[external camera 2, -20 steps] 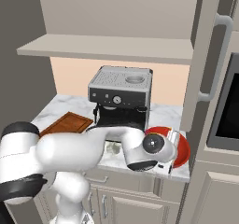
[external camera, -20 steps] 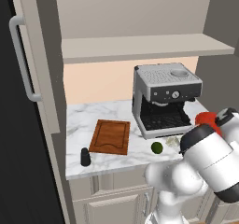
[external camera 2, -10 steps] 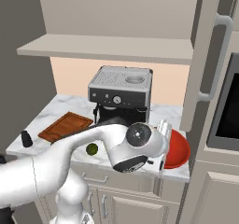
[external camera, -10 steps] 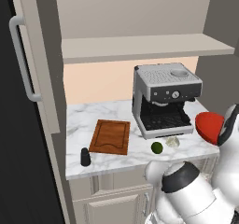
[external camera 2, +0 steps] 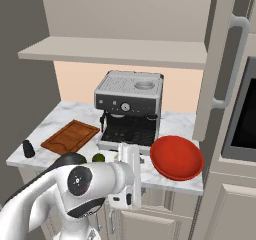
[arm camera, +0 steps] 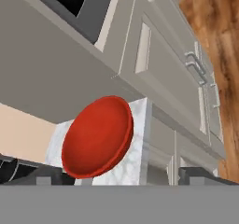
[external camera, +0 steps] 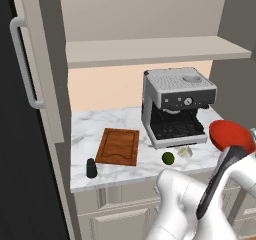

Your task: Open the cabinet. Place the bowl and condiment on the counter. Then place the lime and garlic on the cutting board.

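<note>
Beige-grey kitchen units frame your view, and the beige-grey wall cabinet (external camera: 150, 49) with raised-panel doors and long silver bar handles already stands open, its one inner shelf bare. Below it runs the white marble table (external camera: 95, 129) with grey veins, backed by a silver and black coffee machine (external camera: 176, 104).

You can count the first two steps as done, judging by how things lie. The wide, shallow, glossy red bowl (external camera 2: 176, 157) sits on the table's right end, beside the coffee machine. The small black cylindrical shaker bottle (external camera: 91, 168) stands on the table near the front left edge, just beside the rectangular reddish-brown wooden cutting board (external camera: 118, 146), which carries nothing.

What is left for you is the produce. The small round dark-green lime (external camera: 168, 158) and the small off-white lumpy garlic bulb (external camera: 185, 151) lie close together on the marble in front of the coffee machine, to the right of the board and not on it.

Your claw (arm camera: 114, 177) hangs low at the table's front right, its fingers spread wide apart and holding nothing, pointing toward the bowl.
</note>
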Controlling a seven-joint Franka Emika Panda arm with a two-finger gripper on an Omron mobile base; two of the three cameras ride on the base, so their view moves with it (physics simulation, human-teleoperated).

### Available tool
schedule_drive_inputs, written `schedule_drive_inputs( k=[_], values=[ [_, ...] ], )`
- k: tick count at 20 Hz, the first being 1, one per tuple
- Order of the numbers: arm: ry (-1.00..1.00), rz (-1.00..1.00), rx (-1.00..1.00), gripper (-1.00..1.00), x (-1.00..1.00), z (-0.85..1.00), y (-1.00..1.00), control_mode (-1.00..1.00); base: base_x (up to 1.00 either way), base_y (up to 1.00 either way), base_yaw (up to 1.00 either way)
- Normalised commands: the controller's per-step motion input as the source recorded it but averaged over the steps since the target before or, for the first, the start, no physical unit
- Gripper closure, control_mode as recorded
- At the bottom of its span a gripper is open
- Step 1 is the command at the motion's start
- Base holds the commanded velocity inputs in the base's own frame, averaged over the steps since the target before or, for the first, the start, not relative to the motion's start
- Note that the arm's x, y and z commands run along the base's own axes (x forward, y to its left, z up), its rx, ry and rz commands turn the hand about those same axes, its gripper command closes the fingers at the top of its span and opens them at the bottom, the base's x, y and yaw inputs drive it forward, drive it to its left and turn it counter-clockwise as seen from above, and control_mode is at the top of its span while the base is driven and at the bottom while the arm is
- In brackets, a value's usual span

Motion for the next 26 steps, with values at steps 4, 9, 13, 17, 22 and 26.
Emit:
schedule_drive_inputs(
  k=[4,9,13,17,22,26],
  values=[
    [0.06,0.09,-0.23,-1.00,-0.32,0.44,0.23,-1.00,0.00,0.00,0.00],
    [-0.03,0.03,0.00,-1.00,-0.13,0.10,-0.04,-1.00,0.00,0.00,0.00],
    [0.00,0.00,0.00,-1.00,-0.51,0.89,-0.08,-1.00,0.00,0.00,0.00],
    [0.24,0.00,0.00,-1.00,-0.22,0.70,0.14,-1.00,0.00,0.00,0.00],
    [0.43,0.05,0.00,-1.00,-0.21,0.19,0.28,-1.00,0.00,0.00,0.00],
    [0.26,0.25,0.00,-1.00,-0.18,0.00,0.53,-1.00,0.00,0.00,0.00]
  ],
)
